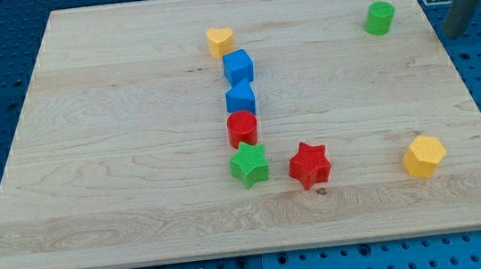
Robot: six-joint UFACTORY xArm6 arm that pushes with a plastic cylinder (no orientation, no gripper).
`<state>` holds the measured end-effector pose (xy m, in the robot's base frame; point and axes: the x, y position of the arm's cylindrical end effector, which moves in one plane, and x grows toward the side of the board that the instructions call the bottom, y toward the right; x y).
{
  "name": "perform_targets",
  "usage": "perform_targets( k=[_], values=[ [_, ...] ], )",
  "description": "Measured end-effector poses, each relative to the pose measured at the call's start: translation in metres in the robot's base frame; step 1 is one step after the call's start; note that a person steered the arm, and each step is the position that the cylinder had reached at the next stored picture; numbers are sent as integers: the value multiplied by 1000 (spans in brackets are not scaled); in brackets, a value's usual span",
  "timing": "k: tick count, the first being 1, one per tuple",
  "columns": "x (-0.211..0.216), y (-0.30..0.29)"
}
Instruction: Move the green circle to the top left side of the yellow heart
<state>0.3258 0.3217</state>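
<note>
The green circle (380, 18) stands near the board's top right corner. The yellow heart (220, 40) lies at the top middle, far to the view's left of the green circle. My rod enters at the view's top right and its tip (455, 32) rests just off the board's right edge, to the right of and slightly below the green circle, apart from it.
Below the yellow heart runs a column: a blue cube (238, 67), a blue block (240, 98), a red circle (242, 128) and a green star (249, 165). A red star (309, 165) lies beside the green star. A yellow hexagon (424, 155) lies at the lower right. The wooden board (118, 165) sits on a blue table.
</note>
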Motion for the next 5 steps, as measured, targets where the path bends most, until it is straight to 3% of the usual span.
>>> perform_targets(
  k=[2,5],
  values=[
    [-31,-48],
    [-19,-53]
  ],
)
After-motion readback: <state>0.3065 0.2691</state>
